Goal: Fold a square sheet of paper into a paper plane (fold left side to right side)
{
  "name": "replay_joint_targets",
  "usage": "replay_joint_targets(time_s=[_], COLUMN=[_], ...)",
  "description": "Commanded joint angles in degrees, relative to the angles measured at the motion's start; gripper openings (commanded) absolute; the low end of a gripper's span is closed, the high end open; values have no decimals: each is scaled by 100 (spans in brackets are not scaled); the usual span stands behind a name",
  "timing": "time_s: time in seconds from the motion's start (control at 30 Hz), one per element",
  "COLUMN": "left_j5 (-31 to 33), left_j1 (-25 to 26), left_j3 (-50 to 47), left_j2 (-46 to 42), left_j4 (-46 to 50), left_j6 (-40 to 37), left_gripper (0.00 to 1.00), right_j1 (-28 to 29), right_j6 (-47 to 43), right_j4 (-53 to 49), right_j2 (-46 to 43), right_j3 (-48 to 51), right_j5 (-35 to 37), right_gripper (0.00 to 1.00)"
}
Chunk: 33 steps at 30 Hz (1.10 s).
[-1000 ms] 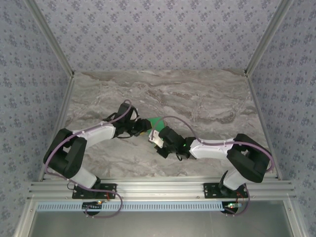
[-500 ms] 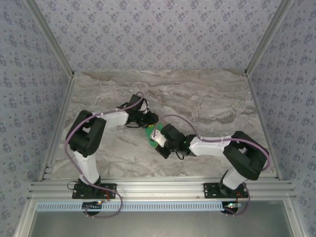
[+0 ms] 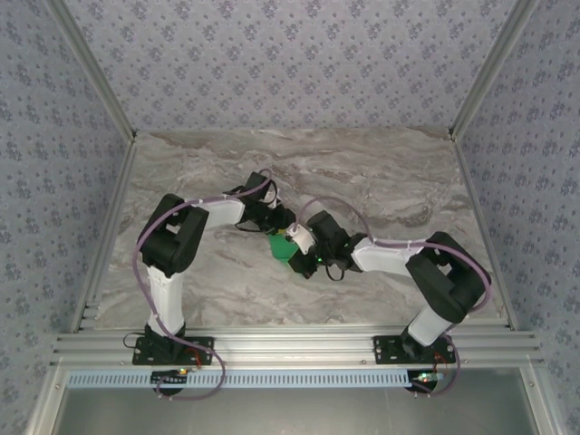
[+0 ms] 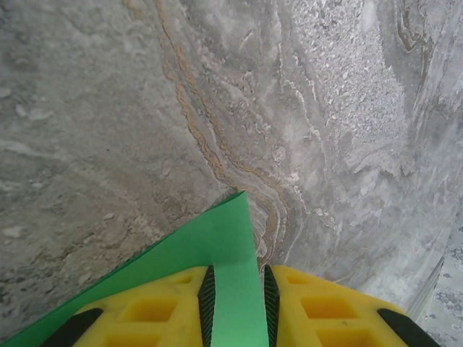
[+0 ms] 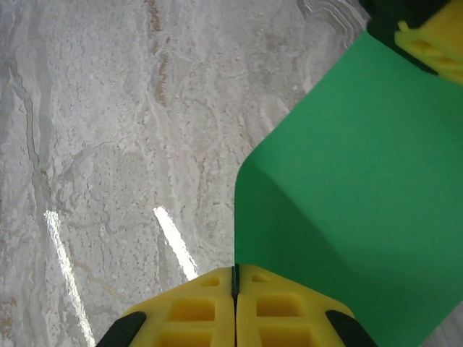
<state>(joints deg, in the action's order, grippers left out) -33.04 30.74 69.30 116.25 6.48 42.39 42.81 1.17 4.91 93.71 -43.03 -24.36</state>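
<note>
Grey marbled tabletop (image 3: 381, 181); floral-patterned walls (image 3: 272, 63); aluminium rails (image 3: 299, 346).

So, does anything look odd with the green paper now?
Yes: the green paper is not flat. It bows in a soft curve between the right gripper and the left gripper, with no sharp crease.

No lettering, label, brand name, number or sign can be read anywhere in these 3 views.
</note>
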Motion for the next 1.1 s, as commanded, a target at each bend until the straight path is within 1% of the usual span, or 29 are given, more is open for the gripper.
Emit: replay_joint_targets(time_s=[0.0, 0.13, 0.4, 1.07], left_j5=[25, 36, 60, 69], left_j1=[79, 81, 99, 119], left_j3=[32, 33, 53, 23], left_j2=[216, 230, 257, 276], left_j4=[265, 273, 288, 265], left_j6=[-178, -194, -192, -170], left_gripper=[27, 26, 26, 25], right_j1=[-196, -357, -481, -542], right_j6=[337, 469, 538, 613], right_j4=[-93, -42, -93, -194], right_j2=[239, 346, 427, 610], right_j3=[-185, -193, -281, -365], right_j5=[-411, -447, -319, -42], right_gripper=[7, 7, 8, 8])
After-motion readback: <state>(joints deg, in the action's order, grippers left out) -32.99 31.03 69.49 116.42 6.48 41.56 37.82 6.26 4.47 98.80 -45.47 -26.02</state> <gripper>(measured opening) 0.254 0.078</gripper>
